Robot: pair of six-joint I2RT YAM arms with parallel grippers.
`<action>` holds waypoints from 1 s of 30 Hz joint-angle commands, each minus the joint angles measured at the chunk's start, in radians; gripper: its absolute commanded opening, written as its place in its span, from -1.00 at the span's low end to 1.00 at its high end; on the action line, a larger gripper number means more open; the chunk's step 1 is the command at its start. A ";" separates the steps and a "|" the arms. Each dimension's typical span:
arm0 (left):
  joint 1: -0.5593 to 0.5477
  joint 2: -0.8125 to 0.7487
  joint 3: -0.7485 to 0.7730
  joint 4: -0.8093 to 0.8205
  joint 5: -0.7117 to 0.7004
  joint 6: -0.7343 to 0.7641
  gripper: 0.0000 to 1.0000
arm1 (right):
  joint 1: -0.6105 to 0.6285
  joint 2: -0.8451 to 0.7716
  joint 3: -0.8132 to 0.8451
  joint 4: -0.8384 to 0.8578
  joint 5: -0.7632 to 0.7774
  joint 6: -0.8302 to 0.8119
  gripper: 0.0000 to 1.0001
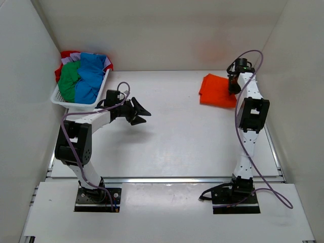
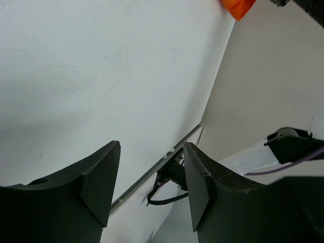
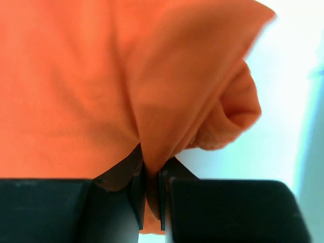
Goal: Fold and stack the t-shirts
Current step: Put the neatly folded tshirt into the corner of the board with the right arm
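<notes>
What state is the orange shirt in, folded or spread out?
Folded: the orange shirt lies as a compact rectangle, the right gripper shut on its edge.

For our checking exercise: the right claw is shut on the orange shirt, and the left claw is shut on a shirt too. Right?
No. The left claw is open and empty, as the left wrist view shows. The right claw is shut on the orange shirt.

Plain white walls (image 1: 167, 30) enclose a pale, evenly lit table (image 1: 177, 136).
</notes>
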 commanded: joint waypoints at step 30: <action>-0.021 -0.116 -0.006 -0.062 0.072 0.305 0.97 | -0.009 -0.152 -0.055 0.536 0.441 -0.308 0.99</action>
